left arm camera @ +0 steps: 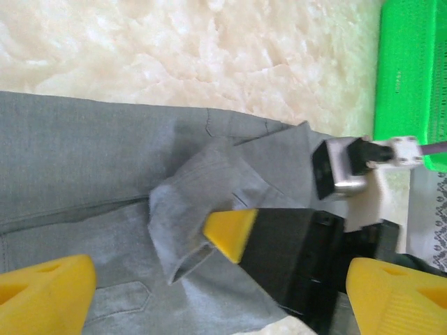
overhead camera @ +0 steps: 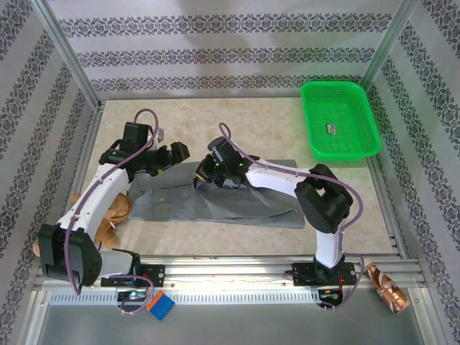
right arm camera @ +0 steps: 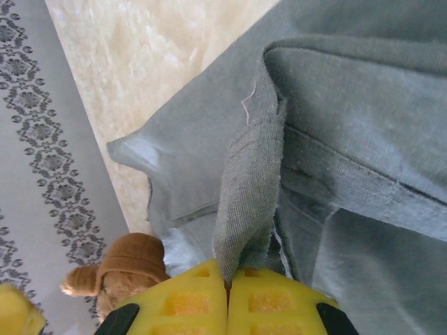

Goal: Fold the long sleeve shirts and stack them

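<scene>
Right gripper (right arm camera: 227,286): closed tight on a narrow fold of the grey shirt (right arm camera: 363,125); the pinched strip rises straight out from between its yellow pads.
Left gripper (left arm camera: 220,279): spread wide and holding nothing, one yellow tip at each lower corner of its own view; it does not touch the cloth.
Grippers together: in the top view the left gripper (overhead camera: 177,153) sits just beside the right gripper (overhead camera: 202,173), at the far edge of the shirt (overhead camera: 237,205).
Shirt place: flat in the middle of the tabletop (overhead camera: 237,118), nearer the near edge than the far one.
Shirt axis: its long side runs left to right, roughly along the near edge; which end carries the collar is not clear.
Left wrist view: the lifted flap with a stitched seam, and the right gripper's yellow pad on top of it.
Right wrist view: a second, flatter flap of cloth towards the left edge.
Plush toy (overhead camera: 118,210): brown, at the left edge, touching the shirt's left end, partly under the left arm.
Basket (overhead camera: 374,122): green, at the far right corner, well apart from the shirt.
In the way: the right arm lies across the shirt's right half.
</scene>
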Robot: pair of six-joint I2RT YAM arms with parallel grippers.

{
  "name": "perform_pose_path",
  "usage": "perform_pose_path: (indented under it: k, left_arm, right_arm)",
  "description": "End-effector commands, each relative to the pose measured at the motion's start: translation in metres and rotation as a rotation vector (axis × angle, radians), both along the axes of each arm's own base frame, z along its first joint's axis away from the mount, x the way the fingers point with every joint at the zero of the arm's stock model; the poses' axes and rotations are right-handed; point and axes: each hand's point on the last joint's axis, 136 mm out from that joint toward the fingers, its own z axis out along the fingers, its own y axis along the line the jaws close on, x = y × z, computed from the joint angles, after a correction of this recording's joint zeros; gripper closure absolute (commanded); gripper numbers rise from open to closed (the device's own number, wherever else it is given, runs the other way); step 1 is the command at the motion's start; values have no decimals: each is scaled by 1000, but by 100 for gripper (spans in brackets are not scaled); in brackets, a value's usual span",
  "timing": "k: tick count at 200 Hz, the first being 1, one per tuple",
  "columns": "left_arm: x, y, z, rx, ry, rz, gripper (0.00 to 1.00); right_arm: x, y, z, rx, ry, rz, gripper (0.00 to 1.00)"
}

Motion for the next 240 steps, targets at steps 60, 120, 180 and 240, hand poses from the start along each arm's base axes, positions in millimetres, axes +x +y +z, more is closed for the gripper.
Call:
perform_pose_path:
  k: [60, 120, 180, 240]
  left_arm:
    - [-29, 19, -12, 41, 71, 63, 7]
    - [-35, 35, 5, 95, 53, 131, 7]
    - [-43, 33, 1, 198, 57, 76, 6]
    - [-61, 5, -55, 142, 228, 21, 6]
  right_arm:
    - [0, 66, 18, 121, 21, -5, 100]
    - [-11, 68, 7, 133, 100, -70, 73]
    - [-6, 14, 65, 101, 24, -72, 34]
    - [20, -124, 62, -175, -112, -57, 32]
